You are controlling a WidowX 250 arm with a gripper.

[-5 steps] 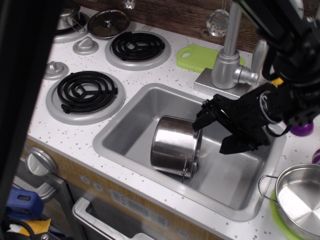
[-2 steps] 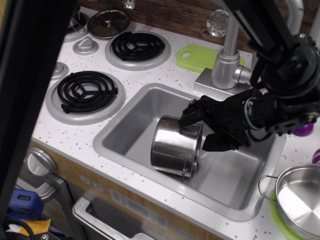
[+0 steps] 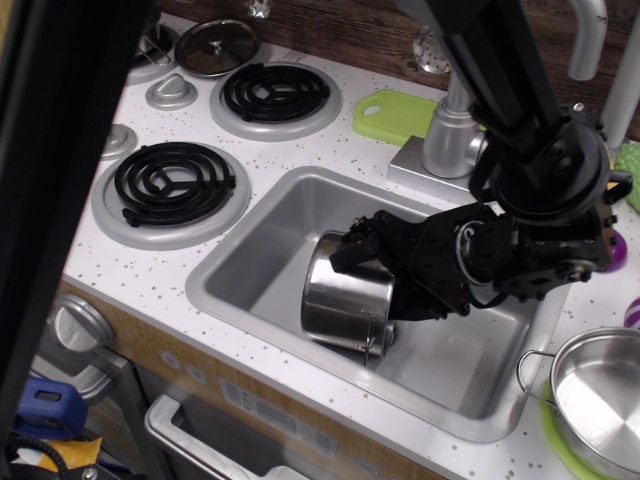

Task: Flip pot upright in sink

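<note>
The shiny steel pot (image 3: 340,298) lies on its side in the middle of the grey sink (image 3: 262,235), its mouth facing right and a wire handle near the basin floor. My black gripper (image 3: 383,280) reaches in from the right and is open. Its upper finger (image 3: 352,248) lies over the top of the pot's rim. The lower finger sits at the pot's mouth, partly hidden. I cannot tell whether the fingers touch the rim.
A faucet (image 3: 452,125) stands behind the sink beside a green cutting board (image 3: 392,112). Two black coil burners (image 3: 172,182) (image 3: 273,92) lie to the left. A shallow steel pan (image 3: 600,395) sits at the front right. A dark blurred bar (image 3: 60,170) blocks the left edge.
My gripper has moved left across the sink, from clear of the pot's mouth to over its rim. The pot has stayed on its side.
</note>
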